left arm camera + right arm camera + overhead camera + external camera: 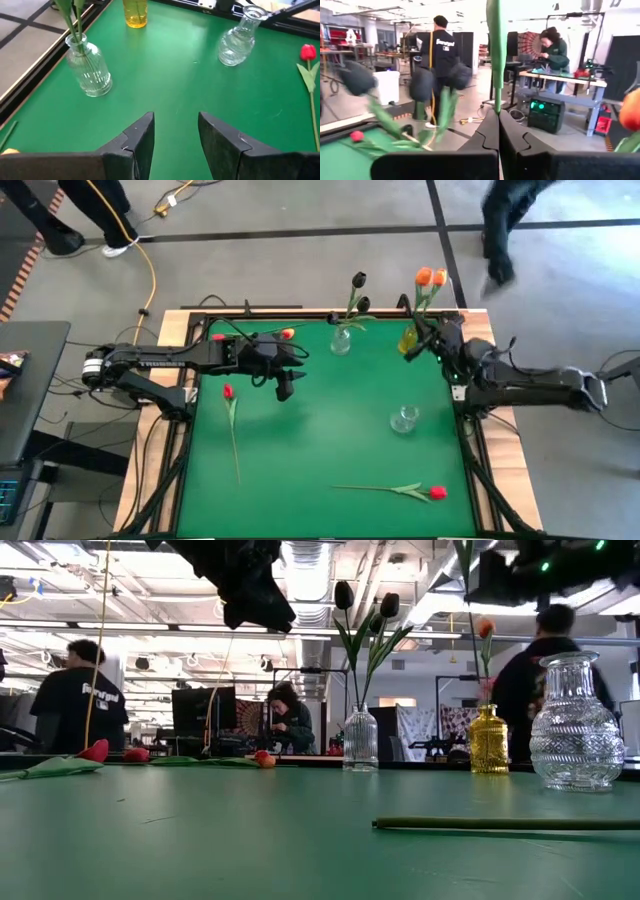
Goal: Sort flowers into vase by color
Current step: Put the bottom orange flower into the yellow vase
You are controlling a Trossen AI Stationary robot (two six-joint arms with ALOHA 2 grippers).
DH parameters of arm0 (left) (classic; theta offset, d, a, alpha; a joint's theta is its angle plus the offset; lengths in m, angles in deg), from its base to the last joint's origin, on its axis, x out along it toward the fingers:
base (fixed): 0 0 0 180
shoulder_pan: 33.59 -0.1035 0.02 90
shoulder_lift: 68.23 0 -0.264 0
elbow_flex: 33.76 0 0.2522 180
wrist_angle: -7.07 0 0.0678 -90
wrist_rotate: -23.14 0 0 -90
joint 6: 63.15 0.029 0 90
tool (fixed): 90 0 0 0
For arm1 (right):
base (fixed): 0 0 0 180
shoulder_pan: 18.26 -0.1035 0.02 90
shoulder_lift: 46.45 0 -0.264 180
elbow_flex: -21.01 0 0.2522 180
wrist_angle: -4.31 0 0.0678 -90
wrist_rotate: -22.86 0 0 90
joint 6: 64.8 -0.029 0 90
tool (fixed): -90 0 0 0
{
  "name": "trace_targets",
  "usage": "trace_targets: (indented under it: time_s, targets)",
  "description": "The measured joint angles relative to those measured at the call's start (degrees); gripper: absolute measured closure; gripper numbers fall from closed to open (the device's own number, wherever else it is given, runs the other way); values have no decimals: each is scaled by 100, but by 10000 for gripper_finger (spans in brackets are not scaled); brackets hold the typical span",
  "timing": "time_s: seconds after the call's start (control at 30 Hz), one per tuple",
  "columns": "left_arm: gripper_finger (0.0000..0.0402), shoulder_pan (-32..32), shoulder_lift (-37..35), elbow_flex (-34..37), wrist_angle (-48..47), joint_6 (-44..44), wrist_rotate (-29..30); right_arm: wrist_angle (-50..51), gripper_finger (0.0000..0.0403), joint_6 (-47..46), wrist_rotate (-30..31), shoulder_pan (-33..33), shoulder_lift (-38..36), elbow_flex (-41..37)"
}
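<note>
Orange tulip's stem (495,60) pinched between right fingers (485,132) (left fingers (142,137) apart, empty)

3 people (78,690) beyond the green table (330,430); yellow cable (150,275) on floor.

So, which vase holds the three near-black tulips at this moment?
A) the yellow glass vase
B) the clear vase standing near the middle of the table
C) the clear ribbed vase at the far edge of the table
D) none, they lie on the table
C: in the low view the three dark tulips stand upright in the clear ribbed vase, while the yellow vase holds orange tulips.
</note>
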Motion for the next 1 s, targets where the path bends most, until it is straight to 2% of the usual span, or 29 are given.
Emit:
trace_targets:
  time_s: [0.13,0.33,0.67,1.0]
  targets:
    - [262,0,0,0,-2,-140,153,4,383,-298,-907,1113,123,-90]
    - [262,0,0,0,-2,-379,178,-11,383,-68,-1358,1938,163,-92]
    - [262,0,0,0,-2,-428,328,17,383,0,-1980,2549,278,-88]
    - [262,1,0,0,-4,-428,459,33,383,43,-2087,2621,673,-99]
